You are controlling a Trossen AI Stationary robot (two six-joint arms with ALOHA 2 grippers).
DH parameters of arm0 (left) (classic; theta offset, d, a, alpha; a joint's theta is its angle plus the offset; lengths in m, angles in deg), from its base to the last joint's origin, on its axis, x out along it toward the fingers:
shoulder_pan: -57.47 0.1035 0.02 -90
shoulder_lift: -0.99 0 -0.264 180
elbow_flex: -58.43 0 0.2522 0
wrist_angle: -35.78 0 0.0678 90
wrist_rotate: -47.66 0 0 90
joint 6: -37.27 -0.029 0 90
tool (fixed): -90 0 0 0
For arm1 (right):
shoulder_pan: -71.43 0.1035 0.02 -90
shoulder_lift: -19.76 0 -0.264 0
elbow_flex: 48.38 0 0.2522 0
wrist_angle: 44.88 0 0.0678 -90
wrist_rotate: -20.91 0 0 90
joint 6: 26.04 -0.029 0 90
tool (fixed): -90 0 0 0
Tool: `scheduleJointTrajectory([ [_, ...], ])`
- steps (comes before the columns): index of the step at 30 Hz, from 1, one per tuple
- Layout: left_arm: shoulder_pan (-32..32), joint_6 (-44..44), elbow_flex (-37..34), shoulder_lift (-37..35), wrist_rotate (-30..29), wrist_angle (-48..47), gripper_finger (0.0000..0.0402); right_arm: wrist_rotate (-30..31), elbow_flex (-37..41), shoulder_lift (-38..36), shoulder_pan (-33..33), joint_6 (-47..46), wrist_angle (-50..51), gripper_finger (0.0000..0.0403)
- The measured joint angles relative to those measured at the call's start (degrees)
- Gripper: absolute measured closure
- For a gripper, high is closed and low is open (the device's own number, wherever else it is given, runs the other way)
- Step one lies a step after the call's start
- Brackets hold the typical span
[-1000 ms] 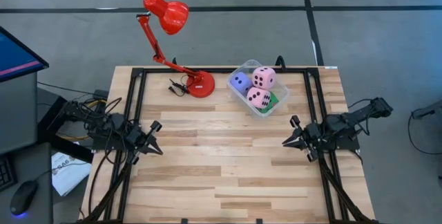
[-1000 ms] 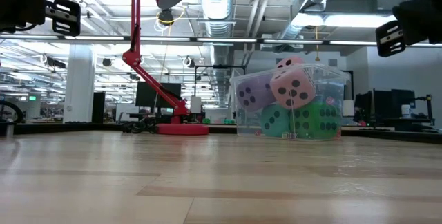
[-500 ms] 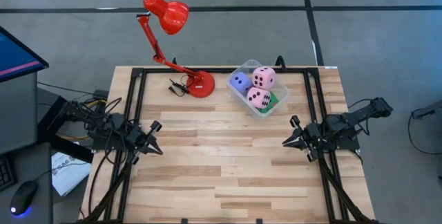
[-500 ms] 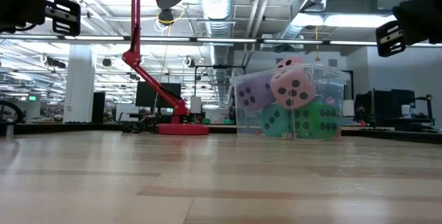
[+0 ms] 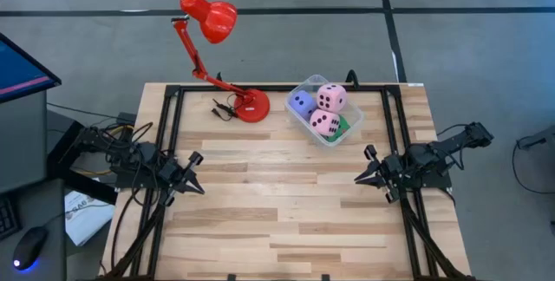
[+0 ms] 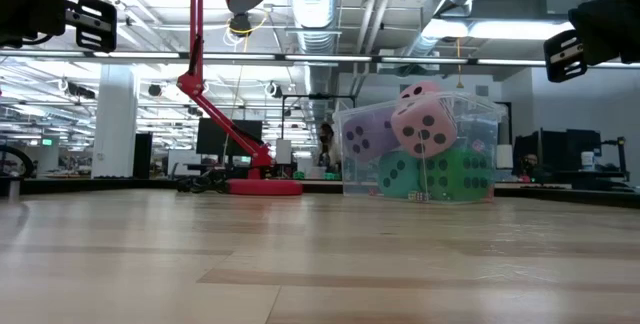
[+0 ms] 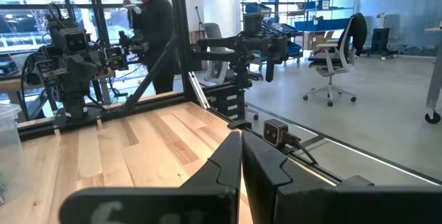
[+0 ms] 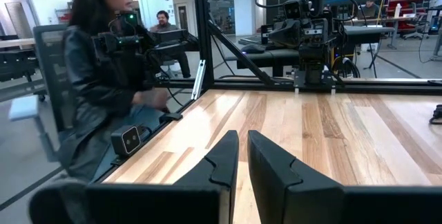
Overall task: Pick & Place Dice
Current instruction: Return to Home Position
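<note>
The dice lie piled in a clear plastic tub [image 5: 323, 112] at the table's far side, right of the middle. From above I see a purple-blue die [image 5: 301, 103], two pink dice [image 5: 330, 97] [image 5: 324, 123] and part of a green one [image 5: 343, 126]. In the low view a pink die [image 6: 425, 126] and the purple die [image 6: 365, 134] rest on two greenish dice [image 6: 398, 174] [image 6: 462, 172]. My left gripper [image 5: 201, 177] [image 7: 242, 140] hovers shut near the table's left edge. My right gripper [image 5: 360, 177] [image 8: 242, 135] hovers shut near the right edge. Both are far from the tub.
A red desk lamp stands with its base [image 5: 252, 106] left of the tub, its head [image 5: 211, 16] beyond the far edge. A black frame [image 5: 260, 88] runs along the table's sides. Bare wood [image 5: 277, 194] lies between the grippers. People show in the room behind.
</note>
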Motion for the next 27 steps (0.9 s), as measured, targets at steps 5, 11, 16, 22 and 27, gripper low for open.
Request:
scheduleJointTrajectory([
  [5,0.0,0.0,0.0,0.0,0.0,0.0,0.0401,0.0,0.0,0.0,0.0,0.0,0.0,0.0372],
  [11,0.0,0.0,0.0,0.0,0.0,0.0,0.0401,0.0,0.0,0.0,0.0,0.0,0.0,0.0372],
  [16,0.0,0.0,0.0,0.0,0.0,0.0,0.0401,0.0,0.0,0.0,0.0,0.0,0.0,0.0372],
  [22,-0.2,0.0,0.0,3.5,0.0,1.0,0.0401,0.0,0.0,0.0,0.0,0.0,0.0,0.0372],
  [27,-0.1,0.0,0.0,6.3,0.0,1.0,0.0401,0.0,0.0,0.0,0.0,0.0,0.0,0.0372],
])
